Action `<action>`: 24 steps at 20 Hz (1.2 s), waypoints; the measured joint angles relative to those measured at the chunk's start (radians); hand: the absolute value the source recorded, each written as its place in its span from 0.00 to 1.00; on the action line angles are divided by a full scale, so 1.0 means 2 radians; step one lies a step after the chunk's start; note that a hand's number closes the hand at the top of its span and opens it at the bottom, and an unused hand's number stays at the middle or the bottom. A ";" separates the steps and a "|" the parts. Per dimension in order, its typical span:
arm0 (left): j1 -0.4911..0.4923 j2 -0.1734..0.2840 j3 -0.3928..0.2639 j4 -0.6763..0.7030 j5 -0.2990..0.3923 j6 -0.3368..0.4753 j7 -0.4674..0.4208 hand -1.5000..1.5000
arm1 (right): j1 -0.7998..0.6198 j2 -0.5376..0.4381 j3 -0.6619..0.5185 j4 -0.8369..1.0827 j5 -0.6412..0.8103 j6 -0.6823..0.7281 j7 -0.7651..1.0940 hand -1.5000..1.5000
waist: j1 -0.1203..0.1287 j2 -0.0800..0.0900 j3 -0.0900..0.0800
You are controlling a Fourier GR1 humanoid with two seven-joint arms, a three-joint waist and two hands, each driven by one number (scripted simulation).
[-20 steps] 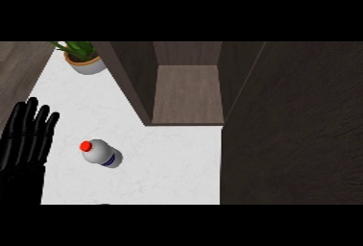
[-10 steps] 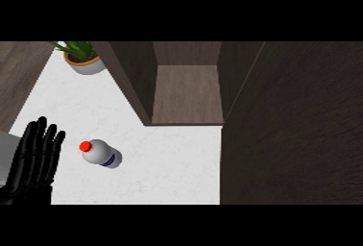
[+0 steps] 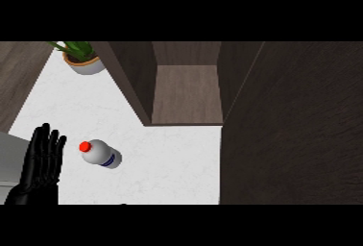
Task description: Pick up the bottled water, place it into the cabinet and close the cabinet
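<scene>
The water bottle (image 3: 100,153), white with a red cap and a blue label band, stands on the white counter (image 3: 170,163) left of centre. My left hand (image 3: 41,166) shows at the lower left with straight fingers pointing up, open and holding nothing, a short gap left of the bottle. The cabinet (image 3: 188,93) stands open at the top centre, showing a bare wooden shelf. Its dark door (image 3: 291,125) swings out and fills the right side. My right hand is out of sight.
A potted green plant (image 3: 81,57) in a white pot sits at the counter's top left corner. A dark wood surface (image 3: 21,77) borders the counter's left edge.
My left hand has slid down and to the right, closer to the bottle, staying open. The bottle and cabinet have not moved.
</scene>
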 measured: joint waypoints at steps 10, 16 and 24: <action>-0.019 0.009 0.082 0.148 0.063 -0.015 -0.108 0.00 | 0.062 -0.007 0.003 -0.003 0.009 0.027 -0.052 0.00 | -0.003 0.000 0.000; -0.050 0.009 0.125 0.255 0.093 -0.025 -0.178 0.00 | 0.101 -0.010 -0.001 -0.005 0.012 0.047 -0.087 0.00 | -0.005 0.000 0.000; -0.101 0.010 0.180 0.412 0.120 -0.033 -0.290 0.00 | 0.142 -0.012 -0.001 -0.005 0.016 0.068 -0.125 0.00 | -0.005 0.001 0.000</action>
